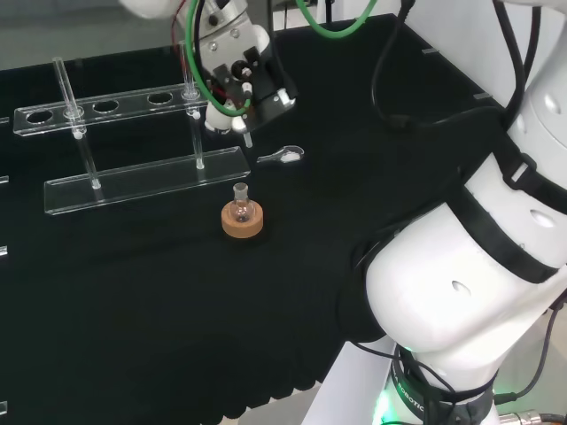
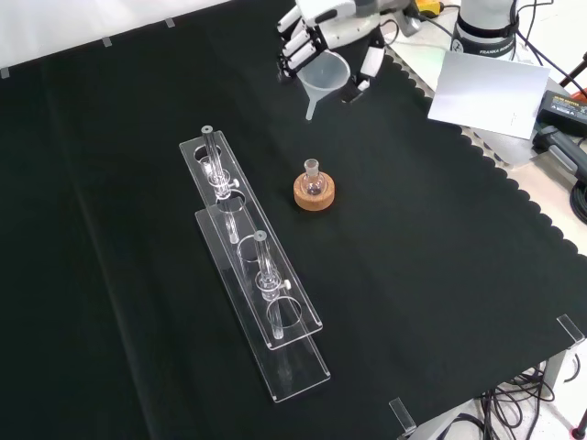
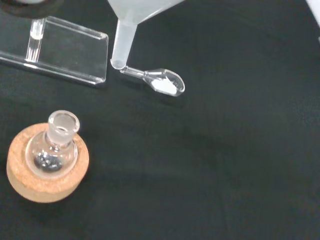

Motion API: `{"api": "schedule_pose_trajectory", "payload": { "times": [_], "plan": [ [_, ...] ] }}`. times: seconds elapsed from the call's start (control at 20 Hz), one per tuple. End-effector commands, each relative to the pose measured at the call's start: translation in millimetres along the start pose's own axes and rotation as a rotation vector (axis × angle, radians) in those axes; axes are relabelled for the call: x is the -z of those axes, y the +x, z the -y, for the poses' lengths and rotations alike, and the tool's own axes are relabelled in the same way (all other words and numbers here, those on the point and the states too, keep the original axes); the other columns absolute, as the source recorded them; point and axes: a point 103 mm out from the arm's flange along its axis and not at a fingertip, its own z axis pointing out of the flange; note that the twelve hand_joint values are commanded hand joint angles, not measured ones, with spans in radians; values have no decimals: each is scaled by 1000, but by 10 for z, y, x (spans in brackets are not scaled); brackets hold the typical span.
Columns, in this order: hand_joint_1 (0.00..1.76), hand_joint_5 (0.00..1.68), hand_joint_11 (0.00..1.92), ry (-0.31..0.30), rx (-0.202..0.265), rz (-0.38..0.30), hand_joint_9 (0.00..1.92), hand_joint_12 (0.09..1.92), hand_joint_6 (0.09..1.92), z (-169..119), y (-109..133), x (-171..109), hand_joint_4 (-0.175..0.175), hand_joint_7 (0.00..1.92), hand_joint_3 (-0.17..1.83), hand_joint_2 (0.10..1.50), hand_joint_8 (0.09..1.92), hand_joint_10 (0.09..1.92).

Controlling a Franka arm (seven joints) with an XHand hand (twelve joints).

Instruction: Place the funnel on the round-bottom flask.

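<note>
Black-clothed bench, clear tube rack, cork ring bearing flask, small clear scoop

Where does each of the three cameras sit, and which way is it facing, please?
Head view: behind and above the base, looking over the white arm links at the bench.
Front view: opposite, looking down on the cloth; the hand enters from the top.
Wrist view: at the wrist, looking past the funnel.
All share the flask on its cork ring.
</note>
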Motion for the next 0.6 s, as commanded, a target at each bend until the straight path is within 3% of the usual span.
{"api": "schedule_pose_trajectory", "payload": {
  "times": [0.05,0.25,0.6],
  "plan": [
    [747,651,509,40,63,-59,1030,1295,596,-77,272,-262,-29,649,496,867,748,582],
    [746,653,512,72,80,-83,1028,1295,599,-184,293,-420,-31,645,498,864,749,584],
    [742,652,514,101,68,-111,1023,1293,604,-272,252,-582,-33,641,502,861,755,589]
  ]
}}
